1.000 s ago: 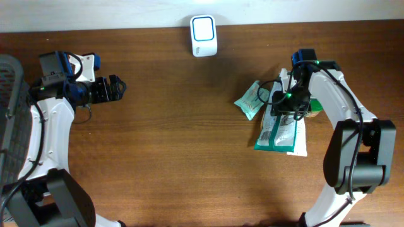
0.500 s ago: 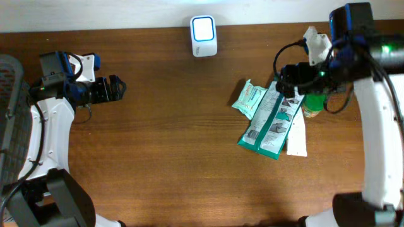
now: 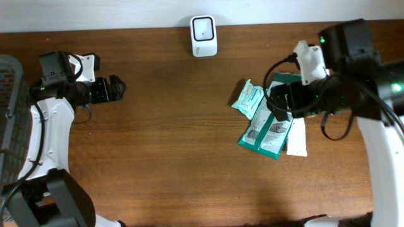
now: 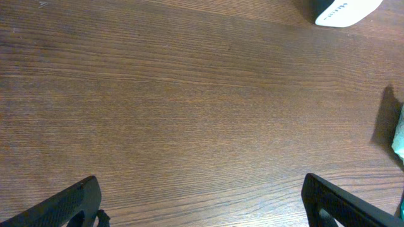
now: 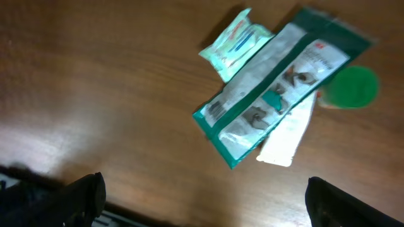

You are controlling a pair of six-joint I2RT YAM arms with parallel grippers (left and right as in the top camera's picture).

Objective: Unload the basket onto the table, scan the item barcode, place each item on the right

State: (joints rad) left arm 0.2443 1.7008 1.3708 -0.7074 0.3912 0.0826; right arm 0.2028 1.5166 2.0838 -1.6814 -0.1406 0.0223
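the right hand [image 3: 282, 102] hovers, fingers spread wide and gripping nothing, above a long green-and-white packet [image 3: 268, 124] lying flat on the wooden surface [image 3: 170, 139], touching a small mint packet [image 3: 248, 99]. the left hand [image 3: 114, 88], likewise released, sits well apart. the white scanner [image 3: 203, 36] stands at the far edge.

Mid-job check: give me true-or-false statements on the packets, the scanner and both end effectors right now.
1. The right end effector is open and empty. True.
2. The left end effector grips the small pale packet. False: it is open, empty, far from it.
3. A white packet lies partly under the long green packet. True.
4. The scanner sits among the packets. False: it stands apart at the table's far edge.
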